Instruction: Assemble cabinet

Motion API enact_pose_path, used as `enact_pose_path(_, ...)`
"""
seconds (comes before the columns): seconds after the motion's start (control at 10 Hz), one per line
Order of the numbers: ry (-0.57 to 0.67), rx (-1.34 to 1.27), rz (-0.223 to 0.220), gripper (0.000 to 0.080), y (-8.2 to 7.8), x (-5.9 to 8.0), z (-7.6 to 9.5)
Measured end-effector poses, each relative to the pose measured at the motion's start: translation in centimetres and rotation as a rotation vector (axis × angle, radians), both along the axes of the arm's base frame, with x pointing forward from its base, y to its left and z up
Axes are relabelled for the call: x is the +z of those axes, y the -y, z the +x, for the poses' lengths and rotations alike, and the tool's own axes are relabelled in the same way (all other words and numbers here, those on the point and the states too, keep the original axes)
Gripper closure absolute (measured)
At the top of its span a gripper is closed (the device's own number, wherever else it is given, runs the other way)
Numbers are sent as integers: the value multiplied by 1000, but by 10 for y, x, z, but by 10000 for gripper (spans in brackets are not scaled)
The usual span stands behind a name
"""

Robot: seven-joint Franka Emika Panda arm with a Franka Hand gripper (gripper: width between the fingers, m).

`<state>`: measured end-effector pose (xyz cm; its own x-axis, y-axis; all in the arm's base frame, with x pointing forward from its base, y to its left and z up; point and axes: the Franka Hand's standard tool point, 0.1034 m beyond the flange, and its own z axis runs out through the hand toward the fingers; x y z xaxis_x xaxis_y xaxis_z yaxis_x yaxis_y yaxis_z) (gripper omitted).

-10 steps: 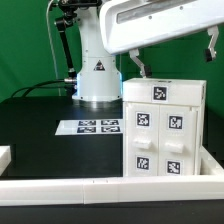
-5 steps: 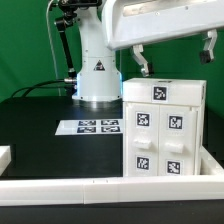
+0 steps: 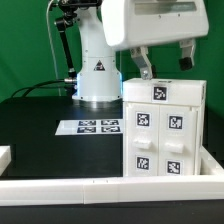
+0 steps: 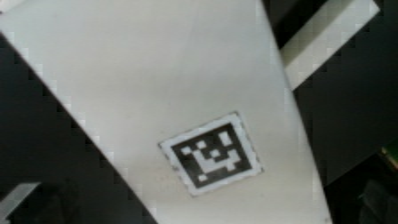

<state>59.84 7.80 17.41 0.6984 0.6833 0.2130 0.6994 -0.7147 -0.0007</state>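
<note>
The cabinet [image 3: 163, 130] is a white boxy body with square tags on its top and front, standing on the black table at the exterior view's right. My gripper [image 3: 165, 62] hangs just above its top, open and empty, with one finger [image 3: 144, 63] over the cabinet's front left and the other [image 3: 186, 55] further right. In the wrist view the cabinet's white top panel [image 4: 143, 90] with one tag [image 4: 217, 152] fills the picture, and my fingers do not show clearly.
The marker board [image 3: 98, 127] lies flat on the table in front of the arm's white base [image 3: 98, 78]. A small white piece [image 3: 4, 156] sits at the exterior view's left edge. A white rail [image 3: 90, 187] runs along the table's front.
The hand has turned over the cabinet top and shifted toward the exterior view's left, so the two fingers now look closer together. The cabinet has not moved.
</note>
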Motion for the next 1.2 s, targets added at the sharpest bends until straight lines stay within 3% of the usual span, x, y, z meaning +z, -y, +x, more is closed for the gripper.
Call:
enact_pose_path(0.3, 10, 131, -46, 3, -2, -6, -1)
enact_pose_path(0.8, -19, 123, -51, 3, 6, -24, -5)
enact_pose_path(0.9, -23, 111, -49, 126, 6, -26, -5)
enact_pose_path(1.0, -24, 105, -49, 126, 6, -26, -5)
enact_pose_path(1.1, -25, 102, -48, 241, 7, -26, -5)
enact_pose_path(1.2, -26, 96, -47, 240, 7, -26, -5)
